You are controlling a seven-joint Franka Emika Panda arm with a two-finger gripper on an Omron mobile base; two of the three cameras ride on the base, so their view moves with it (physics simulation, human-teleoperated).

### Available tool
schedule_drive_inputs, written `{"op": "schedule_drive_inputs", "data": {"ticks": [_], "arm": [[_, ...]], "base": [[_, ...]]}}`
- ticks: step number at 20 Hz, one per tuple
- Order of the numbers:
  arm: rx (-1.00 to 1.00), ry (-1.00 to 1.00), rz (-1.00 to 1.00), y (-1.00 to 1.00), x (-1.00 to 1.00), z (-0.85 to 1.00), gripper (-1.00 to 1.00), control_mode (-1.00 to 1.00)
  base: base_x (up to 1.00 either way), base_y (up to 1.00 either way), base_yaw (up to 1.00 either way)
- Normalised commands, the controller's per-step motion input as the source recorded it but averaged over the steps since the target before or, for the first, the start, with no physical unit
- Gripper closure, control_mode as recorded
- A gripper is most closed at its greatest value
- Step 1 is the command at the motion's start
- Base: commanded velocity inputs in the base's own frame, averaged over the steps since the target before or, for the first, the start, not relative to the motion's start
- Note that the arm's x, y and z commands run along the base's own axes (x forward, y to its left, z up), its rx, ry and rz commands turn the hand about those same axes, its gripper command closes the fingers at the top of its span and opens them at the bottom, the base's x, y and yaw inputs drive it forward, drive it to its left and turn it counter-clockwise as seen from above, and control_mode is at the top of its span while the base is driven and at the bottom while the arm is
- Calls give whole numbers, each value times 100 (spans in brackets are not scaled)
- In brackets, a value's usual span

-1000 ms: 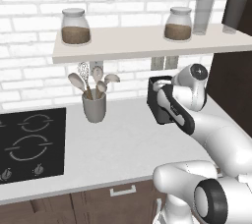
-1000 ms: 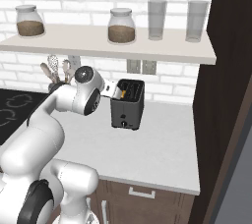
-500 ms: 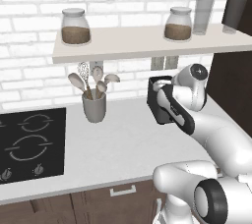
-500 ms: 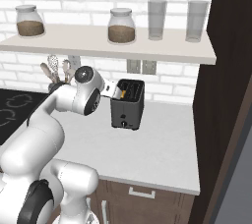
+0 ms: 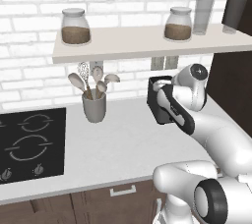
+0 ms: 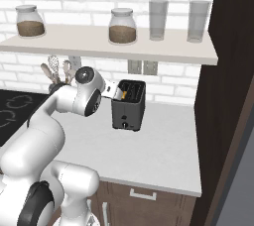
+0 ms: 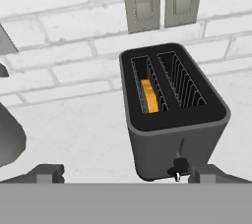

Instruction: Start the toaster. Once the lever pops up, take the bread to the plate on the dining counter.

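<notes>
Nothing is seen to have changed in the last second: the arm and the toaster (image 7: 172, 120) are in the same places, so the lever is still down and has not popped up yet. The gripper (image 7: 120, 175) is held wide open, with nothing in it, just in front of the toaster's lever (image 7: 178, 166). The toaster is set at the back of the worktop (image 6: 163, 145), near the wall. The bread (image 7: 149, 96) is tucked in the left slot (the other slot is bare). A grey cup (image 5: 94, 107) with spoons is kept farther along the back edge. Brown stuff is kept in two jars (image 5: 76, 26) on the shelf.
</notes>
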Motion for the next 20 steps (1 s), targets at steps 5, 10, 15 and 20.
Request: {"op": "schedule_drive_inputs", "data": {"ticks": [5, 10, 15, 20], "arm": [[0, 0, 0, 0, 0, 0, -100, -100], [0, 0, 0, 0, 0, 0, -100, -100], [0, 0, 0, 0, 0, 0, -100, -100], [0, 0, 0, 0, 0, 0, -100, -100]], "base": [[0, 0, 0], [0, 0, 0], [0, 0, 0], [0, 0, 0]]}}
